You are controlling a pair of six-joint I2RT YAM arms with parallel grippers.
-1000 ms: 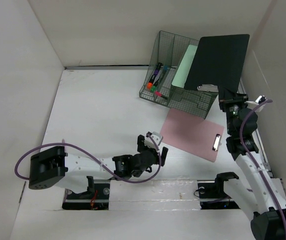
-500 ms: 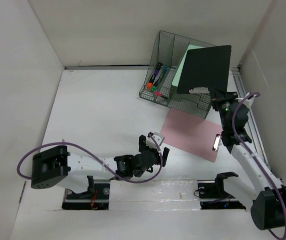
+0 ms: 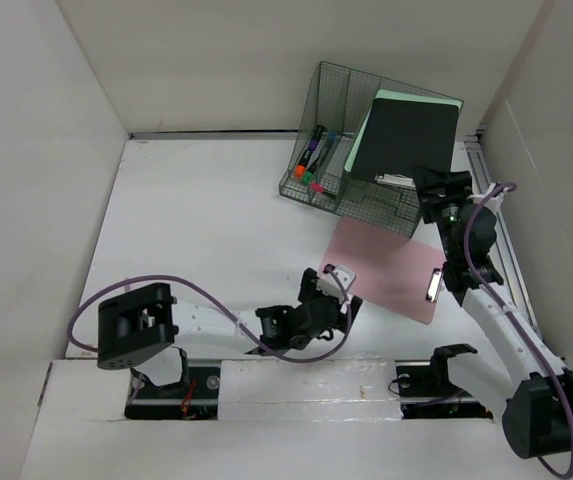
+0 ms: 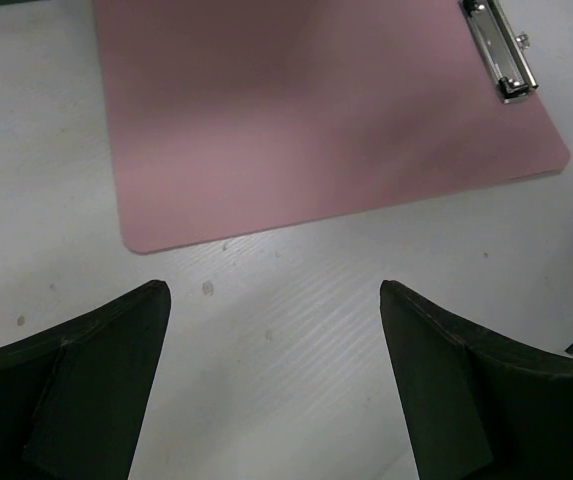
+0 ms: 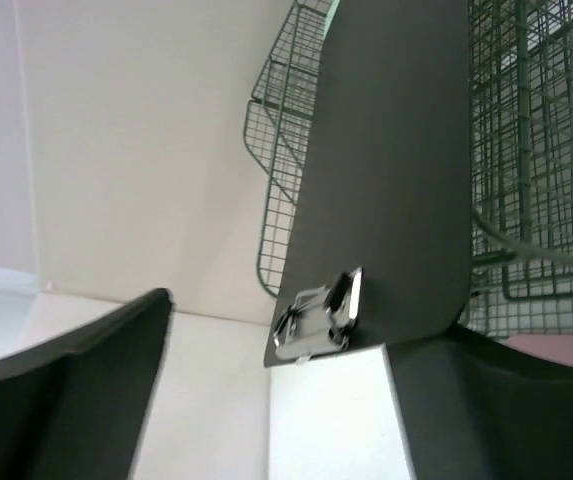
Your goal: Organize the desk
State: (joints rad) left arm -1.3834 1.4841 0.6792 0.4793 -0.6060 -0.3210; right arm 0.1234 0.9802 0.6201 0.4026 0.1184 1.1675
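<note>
One rack (image 3: 328, 100), desk (image 3: 206, 230) 1 o'clock, holds one black clipboard (image 3: 406, 135); one pink clipboard (image 3: 386, 265), 3 o'clock. Left gripper (image 4: 271, 300), right gripper (image 5: 278, 325): fingers spread.

The large, flat, matte white counter (image 3: 206, 220) is enclosed by white panel walls. A flat pink rectangular clipboard (image 3: 381, 265) lies on it right of centre, with its silver metal clip (image 3: 432, 285) at the right end. A dark green wire-mesh organizer rack (image 3: 366, 205) stands on the counter just behind the clipboard. Small dark specks mark the surface near the clipboard's edge.
</note>
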